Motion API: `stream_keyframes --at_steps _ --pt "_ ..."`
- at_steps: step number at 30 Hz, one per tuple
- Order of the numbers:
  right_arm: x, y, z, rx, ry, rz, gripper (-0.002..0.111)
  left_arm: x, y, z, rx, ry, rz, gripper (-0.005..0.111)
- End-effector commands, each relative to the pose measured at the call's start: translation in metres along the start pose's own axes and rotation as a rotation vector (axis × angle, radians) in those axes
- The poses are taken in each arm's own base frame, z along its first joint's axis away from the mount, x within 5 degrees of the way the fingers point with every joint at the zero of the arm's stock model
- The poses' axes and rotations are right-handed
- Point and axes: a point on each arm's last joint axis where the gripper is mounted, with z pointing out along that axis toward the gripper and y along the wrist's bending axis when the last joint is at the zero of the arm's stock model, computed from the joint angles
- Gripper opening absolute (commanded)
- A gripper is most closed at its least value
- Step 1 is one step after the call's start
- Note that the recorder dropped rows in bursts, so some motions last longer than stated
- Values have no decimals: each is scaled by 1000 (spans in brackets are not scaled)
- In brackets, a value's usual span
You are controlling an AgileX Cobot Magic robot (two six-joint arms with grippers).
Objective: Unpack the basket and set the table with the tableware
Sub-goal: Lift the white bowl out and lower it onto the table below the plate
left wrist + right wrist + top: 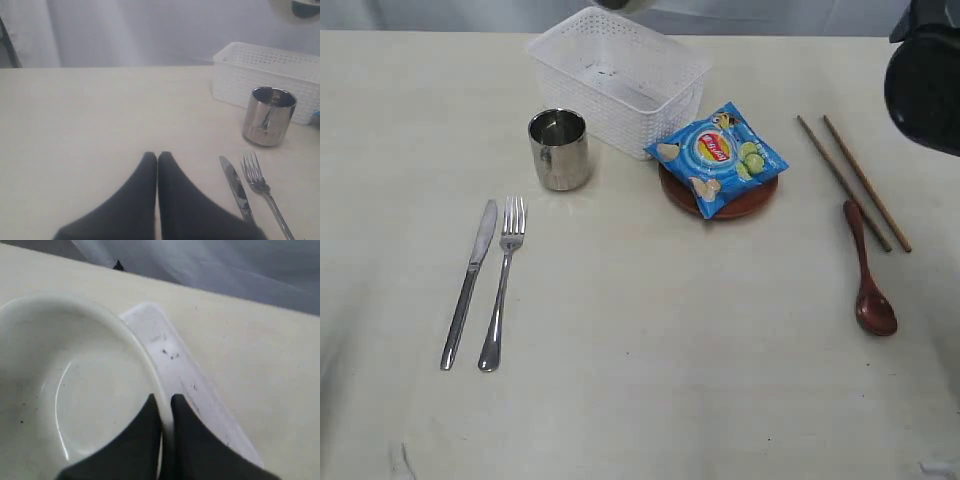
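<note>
The pale cream counter [650, 380] carried nearly everything. Nearest lay one knife [468, 285] and one fork [500, 290] side by side, with one wooden spoon [868, 275] off to the right. Beyond them stood one steel cup [559, 150], one plate [762, 199] under a crisp bag [716, 158], two chopsticks [844, 183], and farthest the one basket [600, 105]. The left pincer [157, 157] was clenched on nothing. The right pincer [165, 402] gripped the single bowl [75, 390] by its rim. The bowl looked stiff, probably glazed, slippery and breakable, so the rim seemed the sensible hold.
</note>
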Motion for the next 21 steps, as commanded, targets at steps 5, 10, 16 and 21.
stream_keyframes --at_steps 5,10,16,21 --pt "48 -3 -29 54 179 3 -1 0 0 0 -2 -4 -1 0" --pt "80 3 -72 72 87 34 -1 0 0 0 -2 -4 -1 0" --pt "147 6 -95 56 216 34 -1 0 0 0 -2 -4 -1 0" --pt "195 8 -110 26 304 34 -1 0 0 0 -2 -4 -1 0"
